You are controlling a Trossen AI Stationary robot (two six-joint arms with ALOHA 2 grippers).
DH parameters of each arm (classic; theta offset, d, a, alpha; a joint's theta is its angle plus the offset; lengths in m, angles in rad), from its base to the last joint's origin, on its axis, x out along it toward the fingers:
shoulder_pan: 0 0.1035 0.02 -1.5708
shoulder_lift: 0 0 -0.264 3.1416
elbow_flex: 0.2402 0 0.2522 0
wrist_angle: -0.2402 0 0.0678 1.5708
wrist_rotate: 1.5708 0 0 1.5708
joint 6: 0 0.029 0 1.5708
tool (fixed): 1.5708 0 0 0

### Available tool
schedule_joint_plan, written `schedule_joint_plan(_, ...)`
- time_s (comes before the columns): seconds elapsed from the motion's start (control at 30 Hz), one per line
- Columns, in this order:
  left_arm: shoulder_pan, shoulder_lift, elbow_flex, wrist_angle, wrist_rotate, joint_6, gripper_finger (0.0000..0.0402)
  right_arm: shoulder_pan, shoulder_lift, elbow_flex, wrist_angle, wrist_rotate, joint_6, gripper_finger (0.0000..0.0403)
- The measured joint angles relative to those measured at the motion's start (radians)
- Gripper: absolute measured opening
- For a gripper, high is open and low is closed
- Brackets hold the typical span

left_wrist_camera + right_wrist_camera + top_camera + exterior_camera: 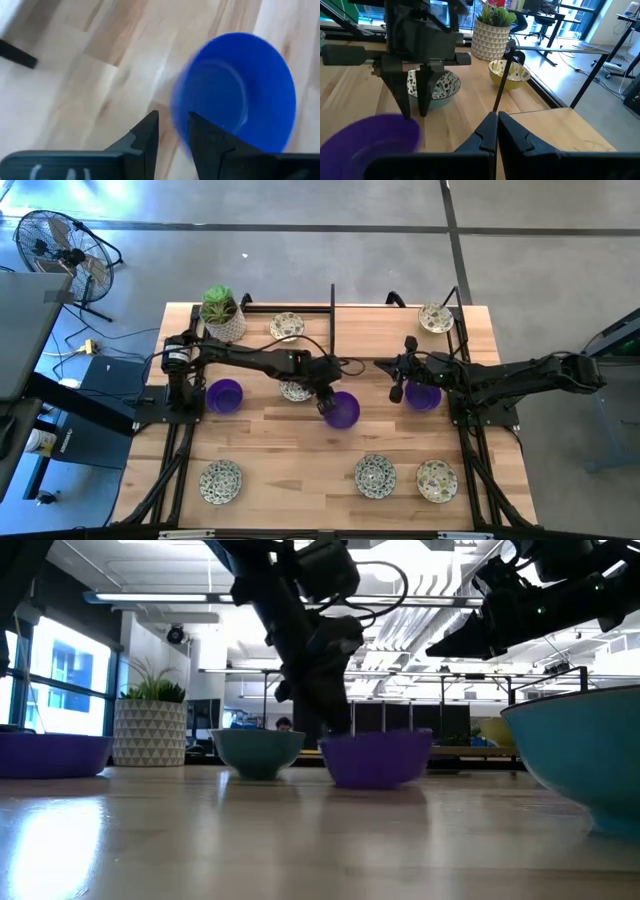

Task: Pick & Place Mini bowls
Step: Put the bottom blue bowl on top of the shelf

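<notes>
Nine mini bowls stand on the wooden counter, seen from above. The left gripper reaches to the middle of the counter and has its fingers part open at the rim of a purple bowl; in the left wrist view one of its fingers lies outside the wall of that bowl and the other inside it, and in the low view the bowl sits with its base on the counter surface under the dark arm. Just behind the left gripper stands a patterned bowl, and a second purple bowl rests near the left arm's base. The right gripper hovers to the right of the left gripper's bowl, apart from it, with its fingers pressed together and holding nothing; a third purple bowl lies just beside it, under the right arm. Two patterned bowls occupy the far edge, one near the middle and one at the right corner, beside a white pot with a green plant. Three further patterned bowls line the near edge, at left, centre-right and right.
</notes>
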Motion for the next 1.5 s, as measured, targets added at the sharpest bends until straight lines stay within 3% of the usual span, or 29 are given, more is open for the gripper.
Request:
schedule_joint_plan(0.17, -0.014, -0.105, -0.018, 0.005, -0.110, 0.090, 0.0051, 0.000, 0.000, 0.000, 0.000, 0.000, 0.004, 0.0001)
schedule_joint_plan(0.27, -0.030, -0.176, -0.094, 0.026, -0.179, 0.107, 0.0009, 0.000, 0.000, 0.000, 0.000, 0.010, 0.021, 0.0001)
schedule_joint_plan(0.67, -0.034, -0.512, -0.635, 0.647, -0.182, 0.060, 0.0001, 0.068, 0.005, 0.039, -0.075, 0.055, 0.039, 0.0000)
schedule_joint_plan(0.8, -0.033, -0.591, -0.764, 0.765, -0.192, 0.055, 0.0001, 0.095, 0.023, 0.076, -0.133, 0.071, 0.063, 0.0000)
schedule_joint_plan(1.23, -0.033, -0.667, -0.971, 1.065, -0.159, 0.188, 0.0001, 0.161, 0.141, 0.235, -0.324, 0.086, 0.134, 0.0002)
schedule_joint_plan(1.5, -0.033, -0.666, -1.059, 1.242, -0.116, 0.233, 0.0001, 0.193, 0.276, 0.405, -0.495, 0.052, 0.135, 0.0045)
